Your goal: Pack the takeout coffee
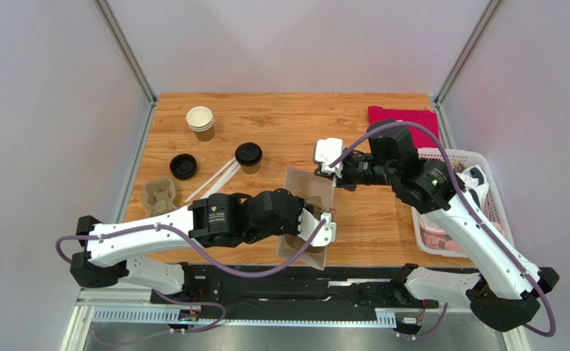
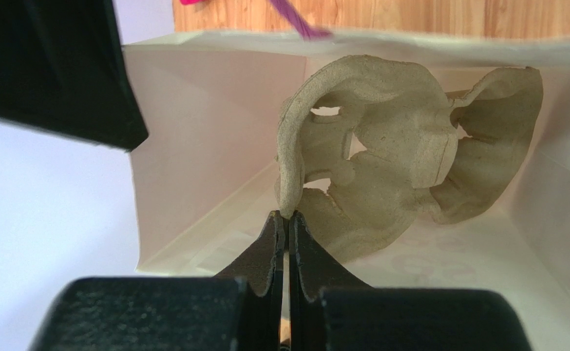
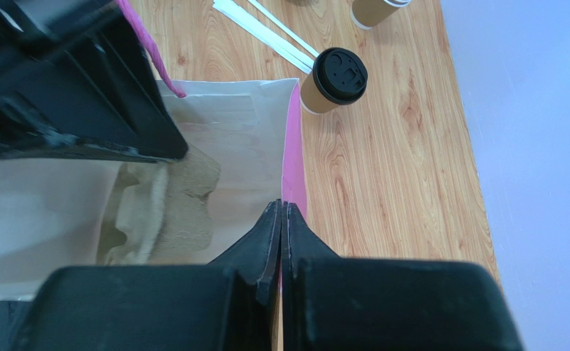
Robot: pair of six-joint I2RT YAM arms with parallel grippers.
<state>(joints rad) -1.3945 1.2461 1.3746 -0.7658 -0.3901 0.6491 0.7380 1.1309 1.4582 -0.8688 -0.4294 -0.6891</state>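
Your left claw (image 2: 288, 221) is pinched shut on the edge of the grey cup carrier (image 2: 383, 168), which hangs tilted on its side inside the paper bag (image 2: 207, 146). Your right claw (image 3: 282, 212) is clamped on the bag's rim beside the pink handle, holding the mouth open. The takeout coffee (image 1: 249, 156) stands lidded on the bench (image 1: 302, 117), beyond the bag and just beside the straws (image 1: 215, 179). Turn the carrier until its wells face up and it lies flat on the bag's floor before you let go. A crooked carrier would likely tip the cup later. Hold the rim steady throughout.
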